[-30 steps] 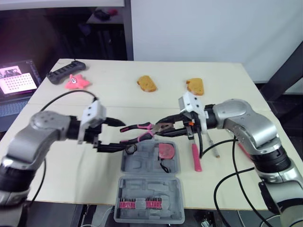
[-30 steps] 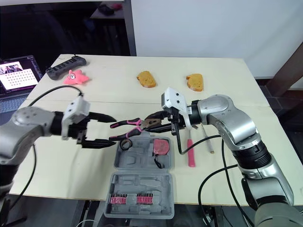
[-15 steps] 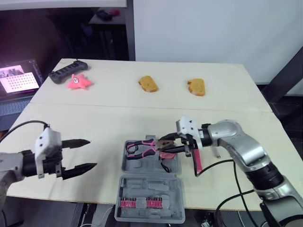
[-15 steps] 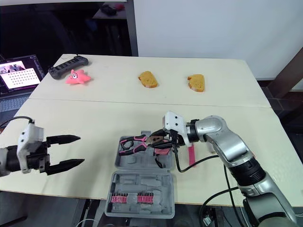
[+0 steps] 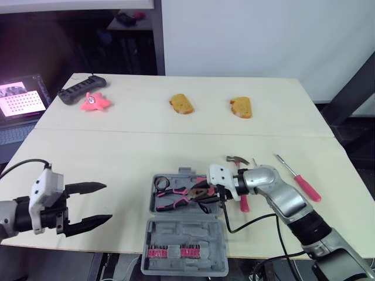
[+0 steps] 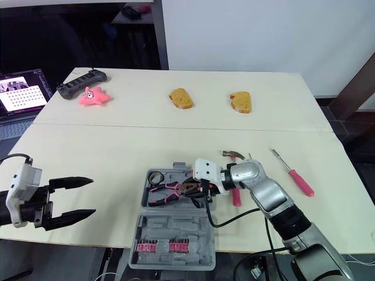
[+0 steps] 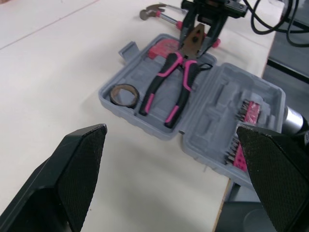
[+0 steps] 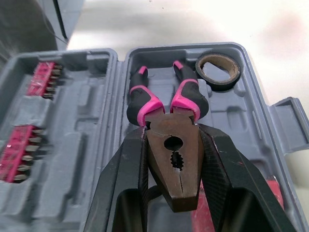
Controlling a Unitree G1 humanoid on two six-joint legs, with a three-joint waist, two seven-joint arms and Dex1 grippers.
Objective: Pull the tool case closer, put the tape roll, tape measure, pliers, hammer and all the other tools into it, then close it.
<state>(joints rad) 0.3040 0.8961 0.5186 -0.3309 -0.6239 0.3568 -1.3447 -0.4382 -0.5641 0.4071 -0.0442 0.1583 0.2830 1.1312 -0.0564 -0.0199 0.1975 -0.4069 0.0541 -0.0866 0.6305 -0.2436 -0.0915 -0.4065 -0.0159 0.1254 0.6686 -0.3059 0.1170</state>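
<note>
The grey tool case (image 5: 218, 241) lies open near the table's front edge. Black-and-pink pliers (image 5: 176, 196) lie in its tray, and my right gripper (image 5: 202, 193) is shut on the pliers' head; its fingers (image 8: 217, 164) flank the head on both sides. A tape roll (image 5: 161, 182) sits in the tray's far left corner. A red tape measure (image 7: 161, 48) lies in the tray beside the gripper. The pink-handled hammer (image 5: 239, 161) and a screwdriver (image 5: 299, 180) lie on the table right of the case. My left gripper (image 5: 108, 202) stands open left of the case, holding nothing.
A row of pink bits (image 5: 173, 253) sits in the case's lid. Two bread pieces (image 5: 181, 103) (image 5: 241, 107), a pink star toy (image 5: 94, 102) and a black controller (image 5: 81, 89) lie at the table's far side. A laptop (image 5: 20, 102) stands off the left edge.
My right gripper has brought the pliers down from above the table into the case tray. My left gripper drew back to the left.
</note>
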